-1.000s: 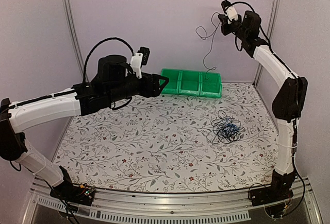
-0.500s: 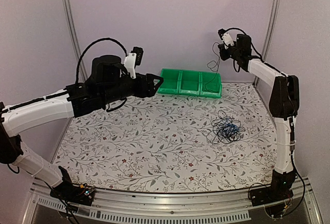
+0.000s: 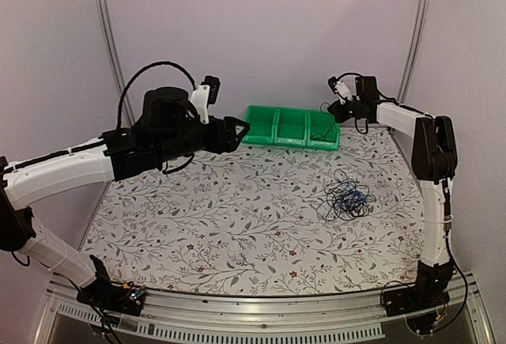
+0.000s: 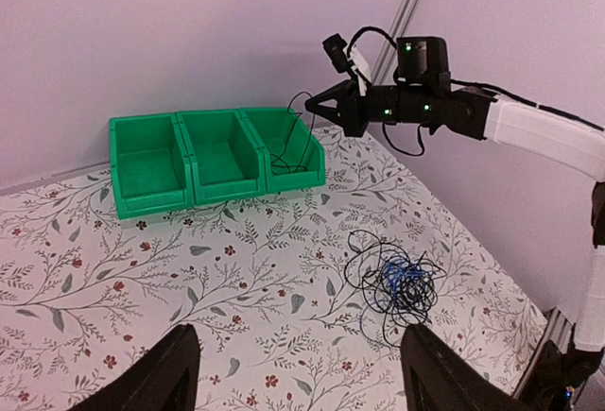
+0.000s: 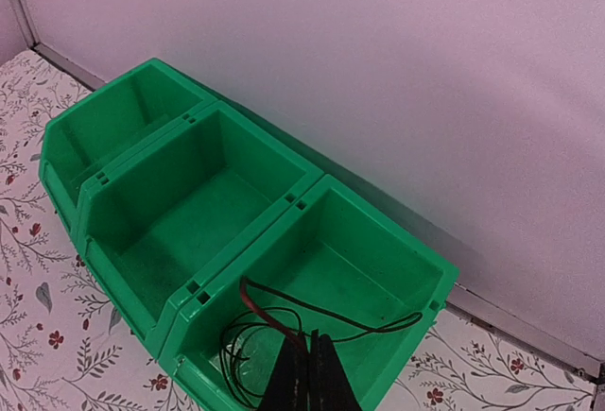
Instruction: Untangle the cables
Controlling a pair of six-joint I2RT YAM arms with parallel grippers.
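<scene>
The cables lie as a small loose tangle (image 3: 348,198) of thin black wires with a blue one in the middle, on the right of the floral table; the tangle also shows in the left wrist view (image 4: 397,279). My right gripper (image 3: 332,111) hangs over the right compartment of a green bin (image 3: 288,143). In the right wrist view it (image 5: 312,340) is shut on one separate thin black cable (image 5: 337,315), which coils down into that compartment. My left gripper (image 3: 241,129) is open and empty, held in the air left of the bin, its fingers (image 4: 163,373) wide apart.
The green bin (image 4: 222,189) has three compartments and stands against the back wall; its left and middle compartments (image 5: 189,184) hold nothing. Metal posts stand at the back corners. The right arm reaches along the right wall.
My right gripper has come down from high up to just above the bin's right compartment, lowering the black cable into it. My left gripper has drawn back slightly to the left.
</scene>
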